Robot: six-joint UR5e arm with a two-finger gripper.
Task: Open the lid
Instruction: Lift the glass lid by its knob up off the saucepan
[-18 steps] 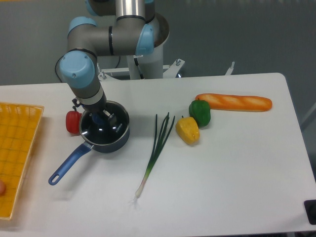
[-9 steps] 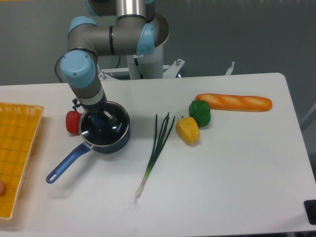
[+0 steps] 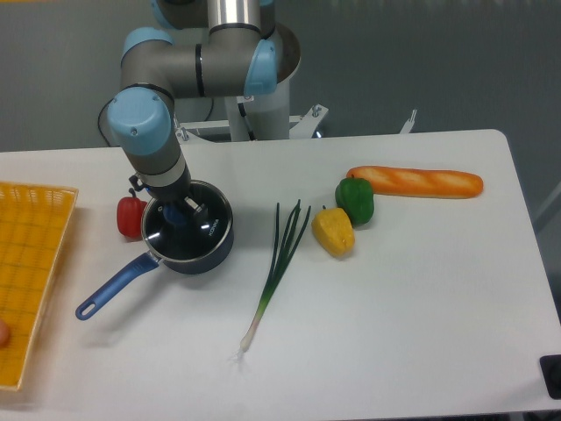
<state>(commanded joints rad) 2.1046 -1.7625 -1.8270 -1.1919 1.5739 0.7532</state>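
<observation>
Saucepan handle (image 3: 112, 285) swung leftward — gripper (image 3: 178, 214) over lid (image 3: 182, 232), knob hidden, finger spread unclear

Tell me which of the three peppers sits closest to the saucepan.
The red pepper, at the saucepan's left edge beside the gripper. The green pepper and yellow pepper lie together well to the right, beyond the spring onion.

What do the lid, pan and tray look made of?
Lid: looks like clear glass with a thin metal rim; bright glints, dark pan interior showing through. Pan: probably coated metal, smooth dark blue wall, glossy blue handle. Tray: likely moulded plastic, orange-yellow grid pattern.
</observation>
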